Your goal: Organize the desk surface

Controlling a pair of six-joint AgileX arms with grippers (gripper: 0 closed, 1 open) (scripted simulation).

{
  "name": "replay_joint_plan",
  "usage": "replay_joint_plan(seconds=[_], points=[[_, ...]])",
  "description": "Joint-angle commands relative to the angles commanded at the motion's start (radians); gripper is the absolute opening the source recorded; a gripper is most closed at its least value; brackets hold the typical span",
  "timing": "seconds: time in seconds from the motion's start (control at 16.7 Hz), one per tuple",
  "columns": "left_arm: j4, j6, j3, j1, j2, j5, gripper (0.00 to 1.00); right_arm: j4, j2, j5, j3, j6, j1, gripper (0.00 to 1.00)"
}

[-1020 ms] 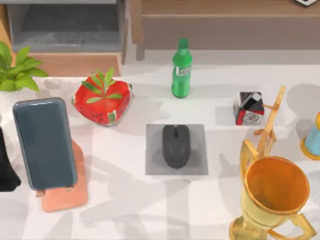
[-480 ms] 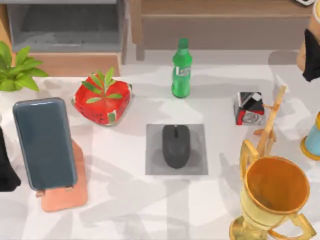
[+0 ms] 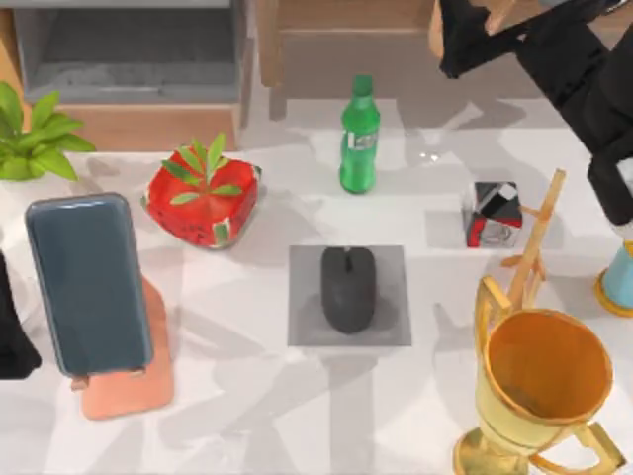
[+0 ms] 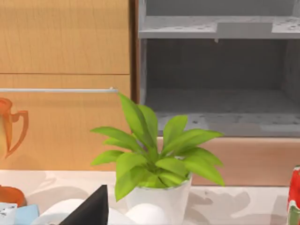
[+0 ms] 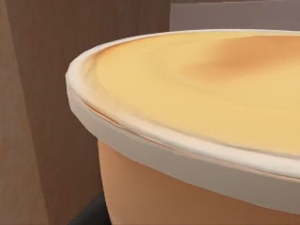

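The white worktop (image 3: 247, 396) spread across the whole scene and carried everything. Near its middle lay a grey mouse mat (image 3: 302, 327) with a black mouse (image 3: 348, 289) resting on it. Toward the far edge, beyond the mat, a green bottle (image 3: 359, 139) stood upright. A red strawberry-patterned bowl (image 3: 203, 198) with green leaves sat between the bottle and the left edge. At the far left corner stood a potted plant (image 3: 35, 139), in a white pot in the left wrist view (image 4: 154, 154).

Near the left edge a phone (image 3: 87, 282) leaned on a pink stand (image 3: 134, 391). Beside it, at the very edge, was the parked left arm (image 3: 10, 336); whether its grip was open or closed could not be told.

Toward the right edge sat a black, white and red cube (image 3: 493, 215), just beside a small wooden easel (image 3: 534, 242). A gold trophy (image 3: 544, 381) stood at the near right corner.

The right gripper (image 3: 465, 40) hung beyond the far edge, over the brown wooden furniture (image 3: 396, 49). Its fingers were closed around an orange tub (image 5: 197, 117) with a cream rim.
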Motion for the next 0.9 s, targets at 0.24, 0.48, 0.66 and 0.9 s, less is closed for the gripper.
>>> replay_joint_plan(seconds=[0.24, 0.48, 0.66, 0.9], points=[[0.0, 0.0, 0.0, 0.0, 0.0, 0.0, 1.0, -0.24, 0.036, 0.24, 0.224, -0.008, 0.097, 0.0], [0.0, 0.0, 0.0, 0.0, 0.0, 0.0, 1.0, -0.476, 0.099, 0.495, 0.428, -0.015, 0.143, 0.0], [0.0, 0.0, 0.0, 0.0, 0.0, 0.0, 1.0, -0.608, 0.14, 0.636, 0.53, -0.017, 0.16, 0.0], [0.0, 0.0, 0.0, 0.0, 0.0, 0.0, 1.0, -0.661, 0.16, 0.69, 0.567, -0.017, 0.168, 0.0]])
